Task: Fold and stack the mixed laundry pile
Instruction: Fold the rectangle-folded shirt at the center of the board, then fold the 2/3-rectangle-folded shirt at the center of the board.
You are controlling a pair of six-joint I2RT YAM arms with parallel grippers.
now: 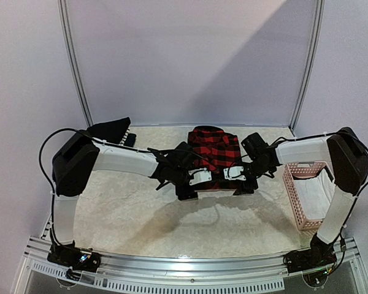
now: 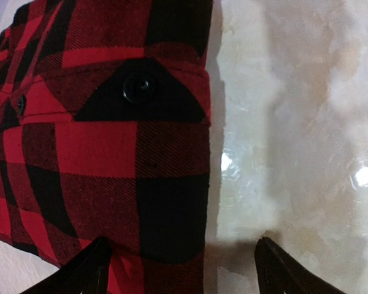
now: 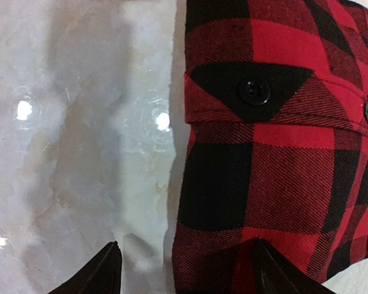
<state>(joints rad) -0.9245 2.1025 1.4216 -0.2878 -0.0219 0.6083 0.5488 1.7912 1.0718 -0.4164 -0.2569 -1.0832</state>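
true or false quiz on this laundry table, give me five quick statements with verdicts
1. The plaid flannel shirt lies folded on the table. True.
2. The pink basket stands at the table's left edge. False: it stands at the right edge.
3. The left fingers and the right fingers are open. True.
4. The right fingers hold the shirt up off the table. False: the shirt lies flat, and they stand open astride its edge.
5. Dark clothes lie at the table's far left. True.
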